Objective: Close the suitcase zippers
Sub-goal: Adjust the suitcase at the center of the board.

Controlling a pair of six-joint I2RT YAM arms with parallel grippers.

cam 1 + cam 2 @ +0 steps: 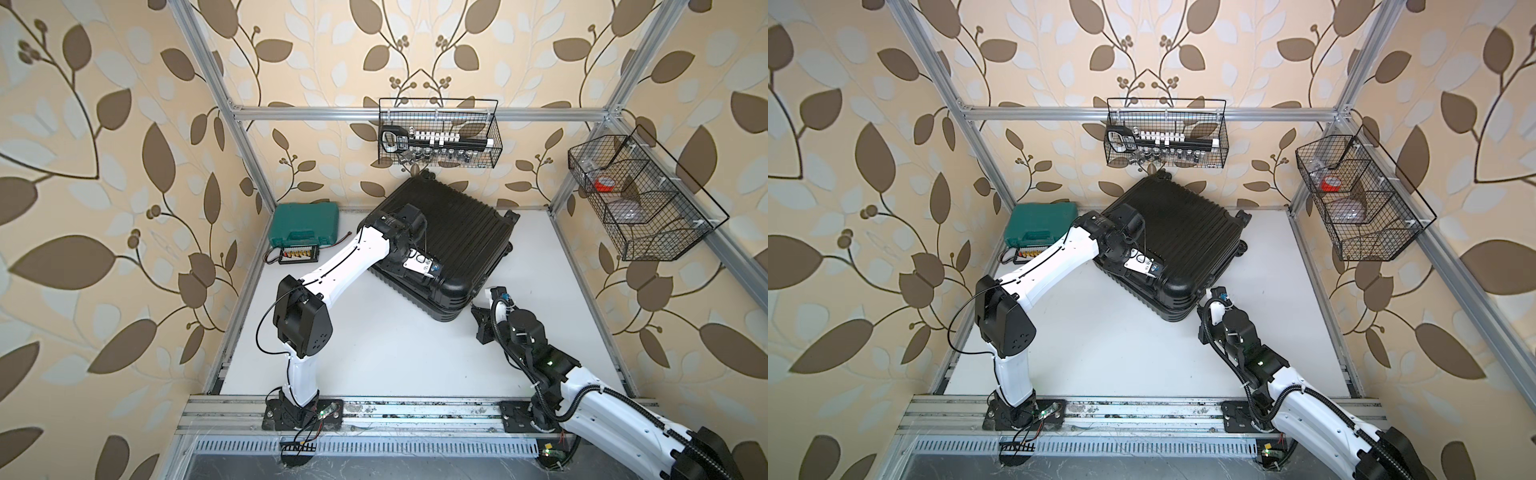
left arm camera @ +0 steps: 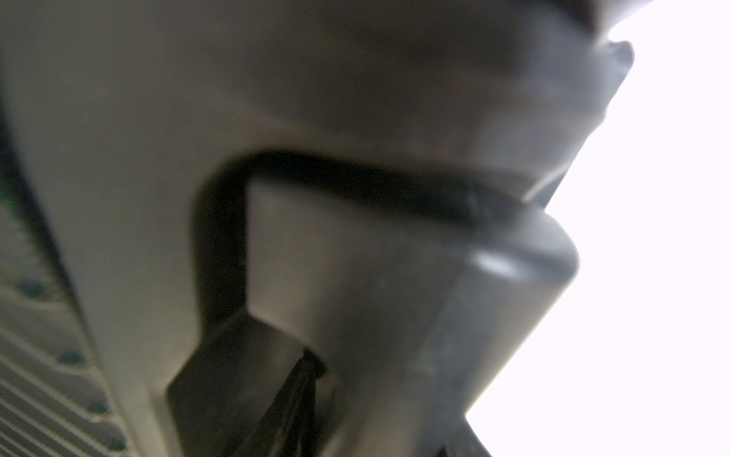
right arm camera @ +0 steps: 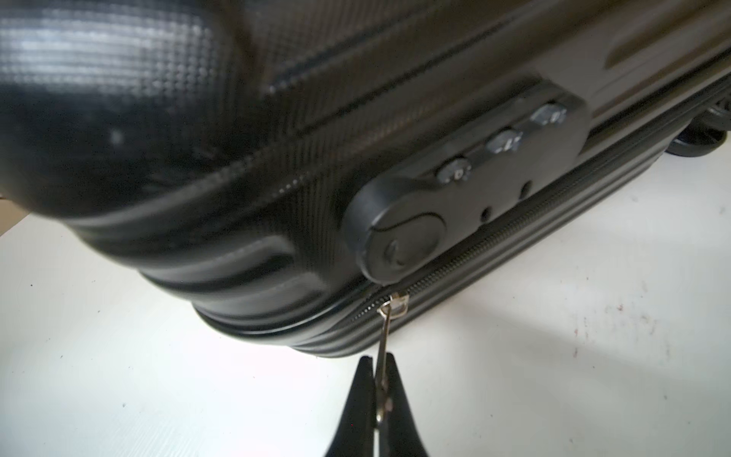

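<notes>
The black ribbed suitcase lies flat and askew on the white table, lid down. My left gripper rests on the lid near its front edge. Its wrist view is filled by blurred dark suitcase mouldings, and its fingers cannot be made out. My right gripper sits at the suitcase's near corner, low by the table. It is shut on the silver zipper pull, which hangs from the slider. The zipper track runs along the seam, just below the combination lock.
A teal tool case and a small connector board sit at the back left. Wire baskets hang on the back frame and the right frame. Bare table lies between the arms. A caster wheel shows far along the side.
</notes>
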